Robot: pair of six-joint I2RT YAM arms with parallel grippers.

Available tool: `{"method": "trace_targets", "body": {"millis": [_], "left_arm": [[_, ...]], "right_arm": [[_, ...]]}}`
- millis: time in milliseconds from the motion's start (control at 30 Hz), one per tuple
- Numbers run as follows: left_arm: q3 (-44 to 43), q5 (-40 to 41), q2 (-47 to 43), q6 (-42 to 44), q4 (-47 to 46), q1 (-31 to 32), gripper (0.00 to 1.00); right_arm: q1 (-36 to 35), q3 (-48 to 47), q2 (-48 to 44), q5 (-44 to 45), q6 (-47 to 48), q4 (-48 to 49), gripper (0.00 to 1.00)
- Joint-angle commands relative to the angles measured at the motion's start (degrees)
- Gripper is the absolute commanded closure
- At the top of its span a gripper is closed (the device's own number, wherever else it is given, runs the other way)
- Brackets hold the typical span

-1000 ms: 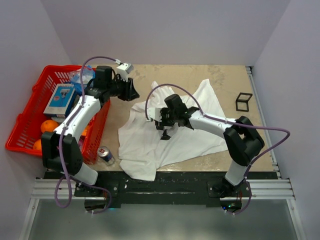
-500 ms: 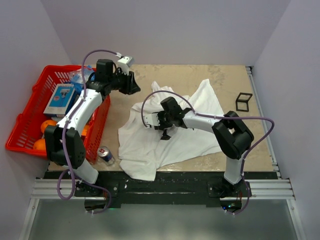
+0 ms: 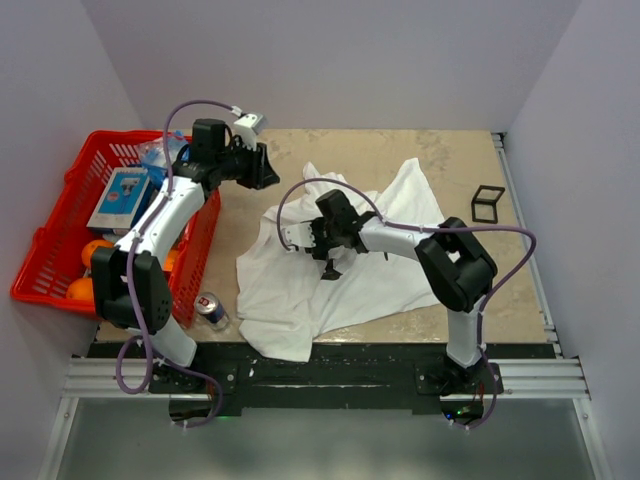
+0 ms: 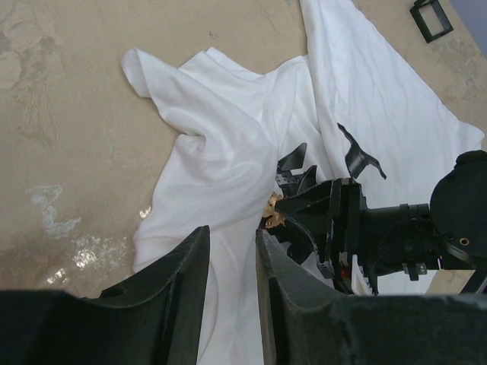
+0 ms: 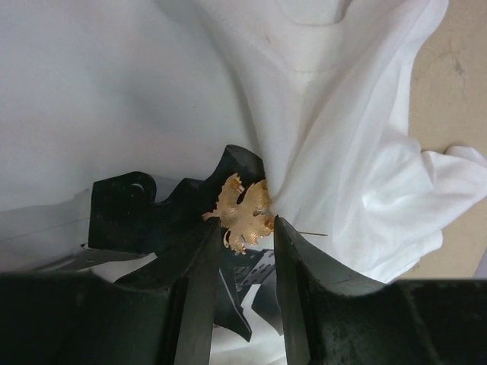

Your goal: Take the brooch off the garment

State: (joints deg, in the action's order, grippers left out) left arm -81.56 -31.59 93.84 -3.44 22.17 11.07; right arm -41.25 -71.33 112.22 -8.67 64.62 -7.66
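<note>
The white T-shirt [image 3: 380,270] with black print lies crumpled mid-table; it also shows in the left wrist view [image 4: 228,152] and right wrist view [image 5: 114,91]. The brooch [image 5: 245,213], a small gold leaf, is pinned at a bunched fold over the black print; it shows small in the left wrist view [image 4: 272,207]. My right gripper [image 5: 245,226] sits low on the shirt [image 3: 303,240], its jaws part open around the brooch. My left gripper [image 3: 268,172] hovers above the back left of the shirt, jaws slightly apart and empty [image 4: 232,239].
A red basket [image 3: 60,270] at the left holds oranges [image 3: 98,250] and a blue box [image 3: 120,197]. A drink can [image 3: 210,310] lies beside the basket near the front edge. A small black square frame [image 3: 488,203] sits at the right.
My right gripper has come down a little toward the shirt at the brooch. My left gripper has drawn back and up toward the rear.
</note>
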Motion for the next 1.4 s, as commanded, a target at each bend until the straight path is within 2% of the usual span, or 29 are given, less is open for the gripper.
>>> {"method": "trace_targets", "body": {"millis": [0, 267, 533, 1100, 1367], "left_arm": [[-1.85, -1.71, 0.72, -0.34, -1.43, -0.70, 0.64], [-2.02, -2.33, 1.52, -0.78, -1.78, -0.70, 0.64], [-2.20, -2.33, 1.87, -0.78, -1.87, -0.70, 0.64], [-2.55, -2.42, 3.28, -1.30, -2.05, -0.70, 0.62], [-2.55, -2.68, 3.63, -1.57, -2.22, -0.70, 0.62]], "right_arm": [[-0.32, -3.02, -2.18, -2.14, 1.03, -0.60, 0.62], [-0.41, -4.08, -2.54, -3.03, 2.35, -5.17, 0.62], [-0.41, -4.52, 0.45, 0.14, 2.18, -2.36, 0.62], [-0.40, -6.89, 1.24, -2.94, 2.70, -9.56, 0.62], [-0.32, -7.15, 3.17, 0.93, 1.83, -5.70, 0.60]]}}
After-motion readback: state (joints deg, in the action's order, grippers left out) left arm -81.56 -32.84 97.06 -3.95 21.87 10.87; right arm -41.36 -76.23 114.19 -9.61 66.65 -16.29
